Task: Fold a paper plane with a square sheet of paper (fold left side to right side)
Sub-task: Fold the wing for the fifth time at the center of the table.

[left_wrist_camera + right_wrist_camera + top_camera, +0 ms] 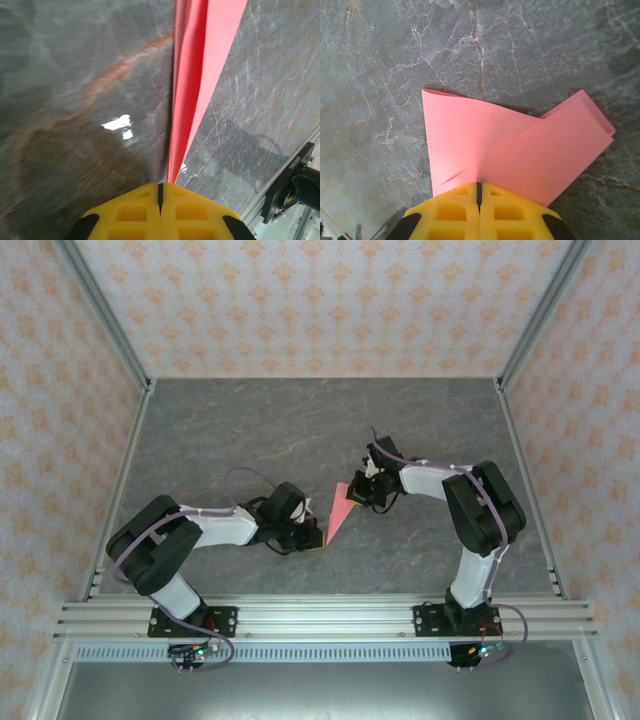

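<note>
- Your left gripper (160, 190) is shut at the pointed tip of the paper plane (339, 512), and your right gripper (479, 189) is clamped on its wide end.
- The plane sits mid-table between the two grippers, with its folded layers slightly apart.
- This looks like a late fold. I'd judge the left-over-right crease needs closing and pressing flat.
- Pin one end and carry the other across, gently, because thin paper tears.
- There's plenty of bare table (250, 430) beyond, and the near rail (320, 618) is well clear.

Open tabletop (300, 420) beyond paper plane (338, 512); walls (60, 390) flank sides.
</note>
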You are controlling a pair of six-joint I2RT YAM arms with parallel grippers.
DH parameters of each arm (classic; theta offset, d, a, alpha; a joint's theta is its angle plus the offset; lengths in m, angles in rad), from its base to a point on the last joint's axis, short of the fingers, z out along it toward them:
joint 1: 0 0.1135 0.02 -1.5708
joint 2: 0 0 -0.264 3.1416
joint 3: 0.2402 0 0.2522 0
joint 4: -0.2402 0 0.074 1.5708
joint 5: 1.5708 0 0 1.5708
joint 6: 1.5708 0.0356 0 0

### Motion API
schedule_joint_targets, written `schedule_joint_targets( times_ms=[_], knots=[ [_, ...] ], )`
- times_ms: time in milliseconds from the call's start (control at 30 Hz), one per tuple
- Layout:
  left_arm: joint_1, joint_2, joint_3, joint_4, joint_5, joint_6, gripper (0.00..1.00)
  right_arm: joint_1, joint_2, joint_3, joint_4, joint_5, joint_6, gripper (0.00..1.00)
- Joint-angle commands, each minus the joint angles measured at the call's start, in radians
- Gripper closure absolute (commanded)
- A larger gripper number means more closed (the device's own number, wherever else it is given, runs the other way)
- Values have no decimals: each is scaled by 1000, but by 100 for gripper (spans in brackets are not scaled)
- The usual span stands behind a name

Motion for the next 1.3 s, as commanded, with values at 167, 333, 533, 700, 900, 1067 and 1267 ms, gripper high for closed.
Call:
schedule_joint_targets(
  times_ms=[167,333,533,700,900,1067,1267],
  knots=[
    [40,-27,141,-104,56,75,100,-6,58,-21,-95,126,-16,97],
    [21,90,230,-79,81,89,99,-6,56,-23,-94,125,-16,98],
    [-6,204,327,-84,77,105,100,-6,53,-23,-97,123,-16,98],
    [-6,235,349,-115,48,124,100,-5,53,-24,-99,122,-16,98],
    [-6,265,315,-115,26,128,100,-4,54,-21,-107,128,-18,98],
    [-6,269,281,-123,18,136,100,-5,56,-18,-118,134,-21,98],
    [-8,235,191,-115,15,128,100,-6,59,-11,-133,143,-26,97]
  ],
)
